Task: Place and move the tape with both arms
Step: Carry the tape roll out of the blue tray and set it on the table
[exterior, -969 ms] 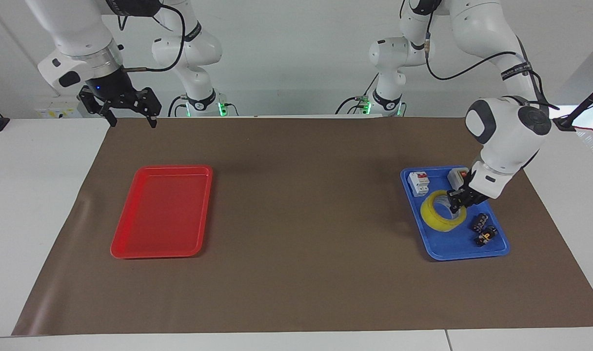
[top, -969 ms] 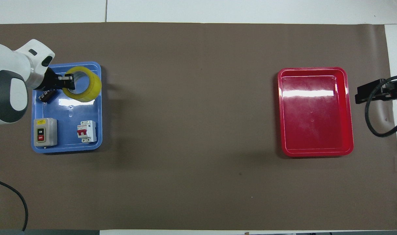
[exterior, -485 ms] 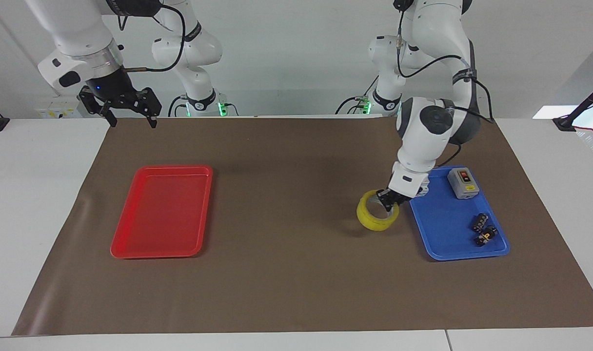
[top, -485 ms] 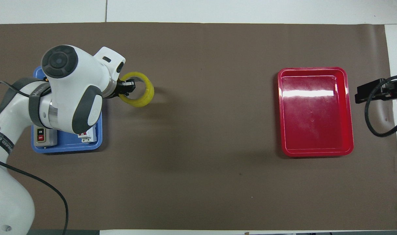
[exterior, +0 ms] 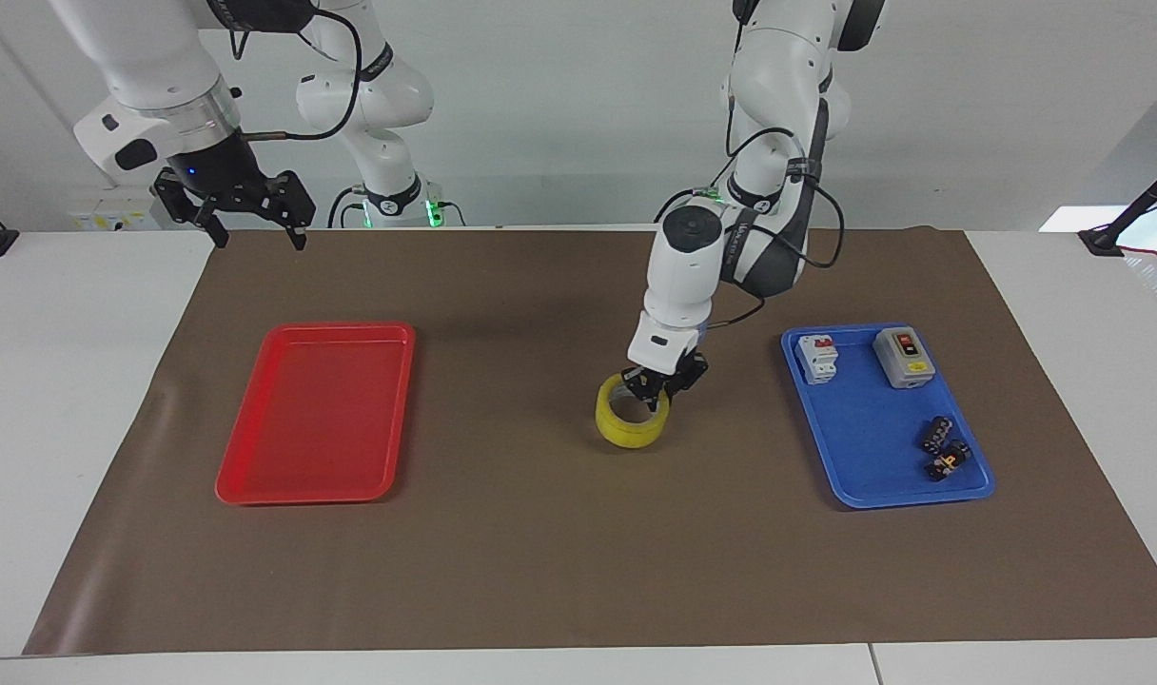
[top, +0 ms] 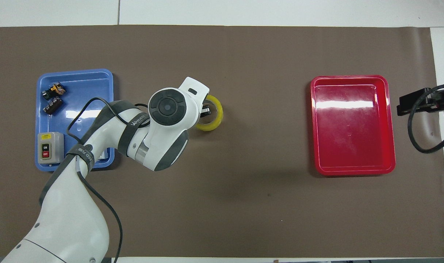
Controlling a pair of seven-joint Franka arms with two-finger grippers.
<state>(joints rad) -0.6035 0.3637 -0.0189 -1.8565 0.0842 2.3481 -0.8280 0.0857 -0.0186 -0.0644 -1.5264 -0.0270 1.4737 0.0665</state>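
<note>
The left hand [exterior: 656,387] pinches the tape [exterior: 631,416] rim mid-table, between blue tray [exterior: 873,476] and red tray [exterior: 317,419]; the right hand [exterior: 245,205], spread, waits above the table edge beside that red tray

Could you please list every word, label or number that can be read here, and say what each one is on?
"ON": upper button of the grey switch box in the blue tray.
"OFF": red button just below it.
Yellow sticker on the box: too small.
Band lettering on the left arm: blurred, not reliably readable.
Circuit breaker: print too small.

The yellow ring-shaped tape roll [exterior: 632,420] lies mid-mat; red plastic tray [exterior: 318,411] at three o'clock overhead; blue plastic tray [exterior: 881,447] at nine.
</note>
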